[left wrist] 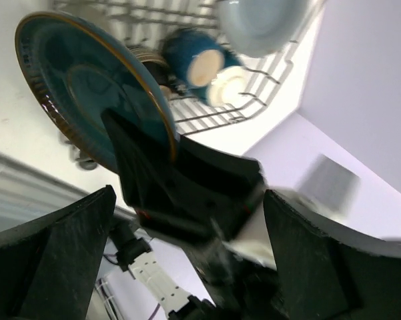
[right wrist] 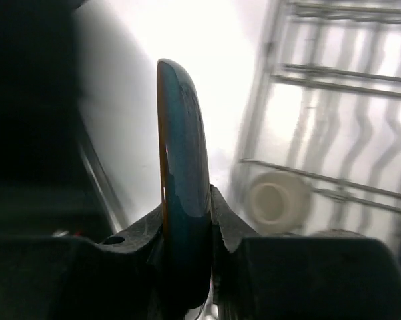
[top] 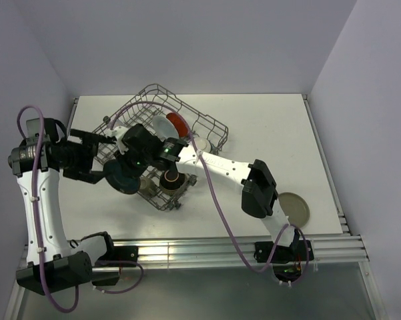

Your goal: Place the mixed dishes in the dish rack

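Note:
My right gripper is shut on a teal plate, held on edge at the left side of the grey wire dish rack. The plate shows edge-on between the jaws in the right wrist view and face-on in the left wrist view. My left gripper is open and empty, just left of the plate. In the rack stand a red-orange plate, a pale plate, a dark bowl and a blue cup. A beige plate lies on the table at the right.
The white table ends in a metal rail along the near edge. Walls close in at the back and both sides. The right arm reaches across the rack's middle. A pale cup shows beside the plate.

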Controlling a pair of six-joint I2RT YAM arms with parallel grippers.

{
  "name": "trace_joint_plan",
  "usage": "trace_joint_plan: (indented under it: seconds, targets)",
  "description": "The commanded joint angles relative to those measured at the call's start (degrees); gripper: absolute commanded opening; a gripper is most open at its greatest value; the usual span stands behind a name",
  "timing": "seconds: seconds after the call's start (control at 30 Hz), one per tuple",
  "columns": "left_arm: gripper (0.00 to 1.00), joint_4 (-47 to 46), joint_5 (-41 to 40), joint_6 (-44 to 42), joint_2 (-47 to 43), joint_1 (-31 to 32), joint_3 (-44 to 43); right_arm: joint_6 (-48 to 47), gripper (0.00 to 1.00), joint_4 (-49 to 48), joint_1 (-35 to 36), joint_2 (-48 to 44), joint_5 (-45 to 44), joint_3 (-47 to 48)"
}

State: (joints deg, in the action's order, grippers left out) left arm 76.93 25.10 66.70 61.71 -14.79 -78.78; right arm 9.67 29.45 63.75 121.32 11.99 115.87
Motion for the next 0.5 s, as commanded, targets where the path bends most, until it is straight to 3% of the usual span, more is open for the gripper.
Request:
trace_joint_plan:
  seconds: [0.0, 0.13, 0.27, 0.47]
  targets:
    - [0.99, -9.1, 5.0, 0.1, 2.1, 0.1, -6.9, -3.4, 0.00, -1.1, -1.0, -4.7, -5.9, 0.2]
    - [0.99, -15.5, 7.2, 2.3, 3.1, 0.2, -10.9, -3.7, 0.00, -1.2, -4.9, -4.8, -5.6, 2.3]
    - [0.99, -15.6, 7.4, 2.5, 4.7, 0.1, -12.3, -7.1, 0.00, -2.5, -7.7, -4.6, -9.3, 4.5]
    - [0.99, -14.1, 7.7, 0.3, 4.0, 0.1, -5.7, -12.1, 0.00, -2.9, -12.1, -1.3, -18.3, 6.9]
